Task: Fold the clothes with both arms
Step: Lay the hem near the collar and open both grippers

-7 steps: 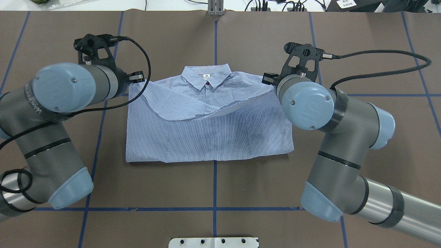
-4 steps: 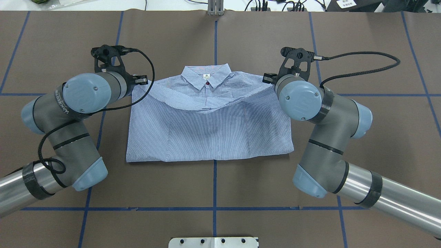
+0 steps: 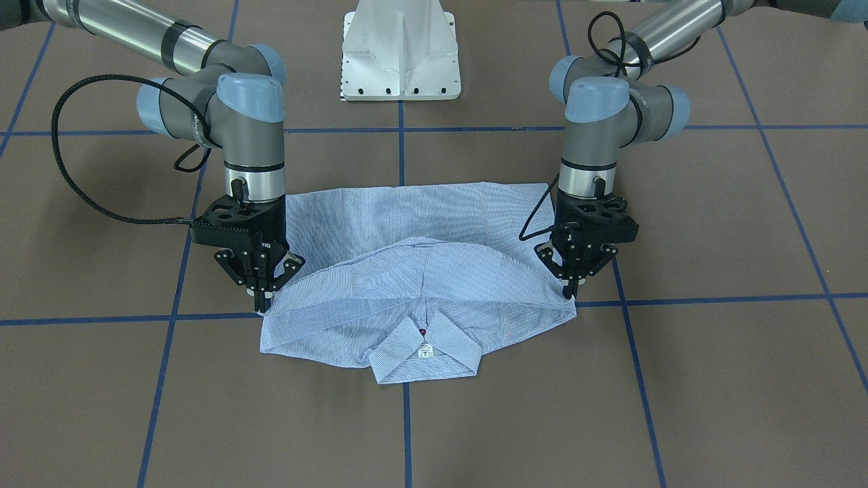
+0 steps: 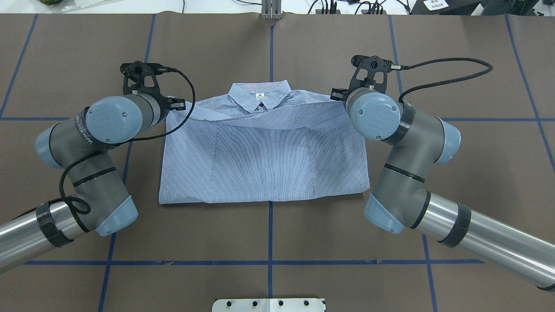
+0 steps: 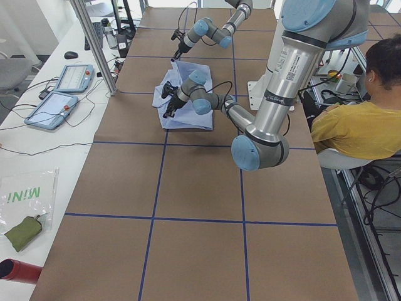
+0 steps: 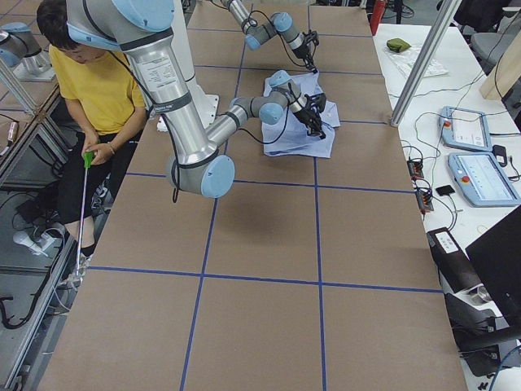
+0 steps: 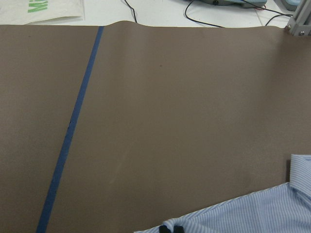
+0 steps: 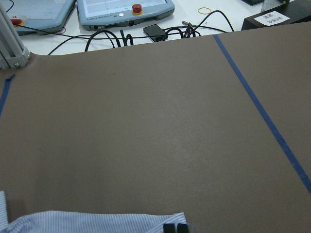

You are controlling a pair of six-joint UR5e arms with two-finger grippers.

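Light blue button-up shirt (image 4: pixel 264 160), finely striped in white throughout, collar (image 4: pixel 260 96) included; white neck label (image 3: pixel 425 350); dark red button (image 4: pixel 261 104). Flat brown table covering (image 4: pixel 347 47) ruled by a grid of blue tape lines (image 4: pixel 270 234). Tubular left arm (image 4: pixel 93 173) and right arm (image 4: pixel 403 173): grey and silver metal, pale blue joint caps. Left gripper (image 3: pixel 568 291), right gripper (image 3: pixel 261 301) and braided cables (image 4: pixel 490 67): black. Tapered pedestal (image 3: pixel 400 47): white. Seated operator's T-shirt (image 5: pixel 351 128): yellow.

shirt (image 4: pixel 264 160): blue-striped, being folded | left arm (image 4: pixel 93 182), right arm (image 4: pixel 401 182): pinching its far corners
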